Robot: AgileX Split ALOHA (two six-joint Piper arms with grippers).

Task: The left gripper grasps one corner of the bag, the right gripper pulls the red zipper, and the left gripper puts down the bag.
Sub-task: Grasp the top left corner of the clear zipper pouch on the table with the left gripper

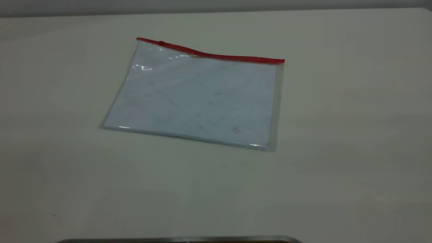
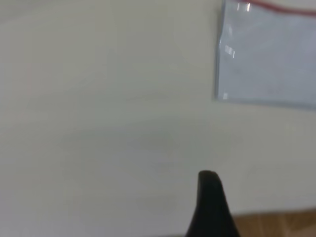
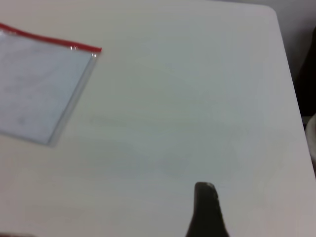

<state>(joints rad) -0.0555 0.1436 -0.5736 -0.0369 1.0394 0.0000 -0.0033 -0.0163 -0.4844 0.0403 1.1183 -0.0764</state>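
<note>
The left gripper (image 2: 210,202) appeared in its wrist view only as one black blunt finger at the lower edge of the frame, over bare table and well apart from the bag; its degree of opening could not be told, and it held nothing visible. The right gripper (image 3: 206,210) likewise showed a single black finger at the lower edge of its wrist view, clear of the bag, opening undeterminable.

In the exterior view, the flat clear plastic bag (image 1: 199,98) with a bluish-white sheet inside lay on the off-white table (image 1: 337,152), upper centre-left of the frame. The red zipper (image 1: 216,55) ran along its far edge, with the small red slider tab (image 1: 161,42) near the upper-left corner of the bag (image 1: 137,39). No legible writing was visible on the bag.
</note>
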